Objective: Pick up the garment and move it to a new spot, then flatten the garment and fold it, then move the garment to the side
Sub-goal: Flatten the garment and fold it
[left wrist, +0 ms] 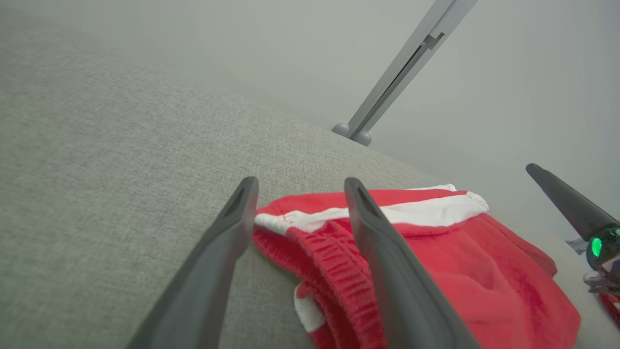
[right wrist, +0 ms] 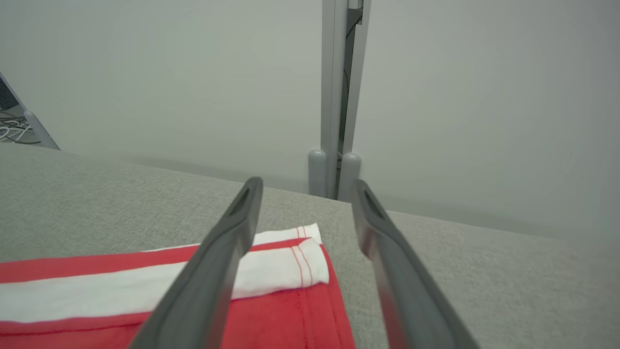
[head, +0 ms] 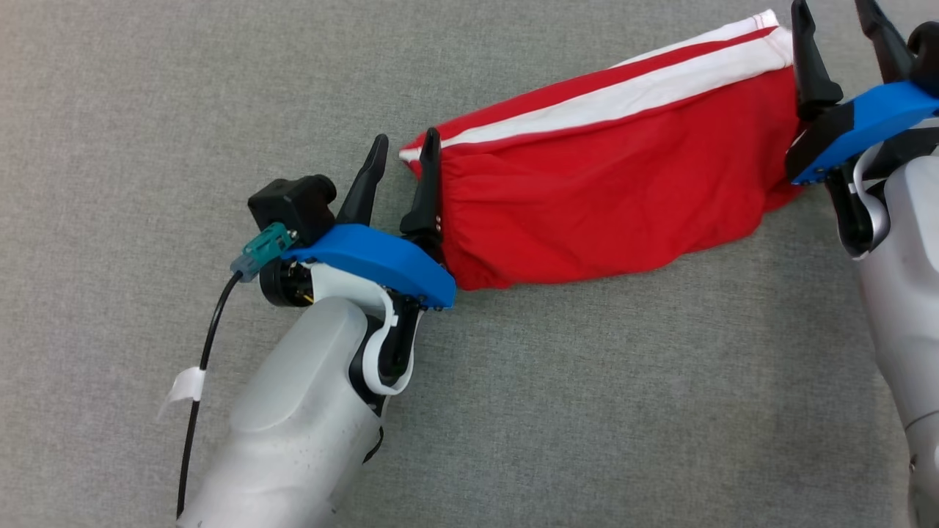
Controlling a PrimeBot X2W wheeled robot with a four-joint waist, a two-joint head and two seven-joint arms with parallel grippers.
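The garment [head: 609, 169] is a pair of red shorts with white side stripes, lying folded into a long band on the grey cloth surface. My left gripper [head: 406, 150] stands open at its elastic waistband end, one finger over the cloth edge and nothing pinched. In the left wrist view the waistband [left wrist: 315, 242] lies between and under the spread fingers [left wrist: 387, 261] of the left gripper [left wrist: 300, 186]. My right gripper [head: 832, 11] is open at the hem end, upper right. Seen from the right wrist, the white-striped hem corner [right wrist: 290, 264] sits by the right gripper [right wrist: 307, 186], untouched.
Grey fabric [head: 220, 88] covers the whole work surface. A pale wall with a vertical metal post [right wrist: 339, 97] stands just beyond the far edge. A black cable [head: 198, 381] runs along my left forearm. Cables lie at the far left beyond the surface [right wrist: 12, 128].
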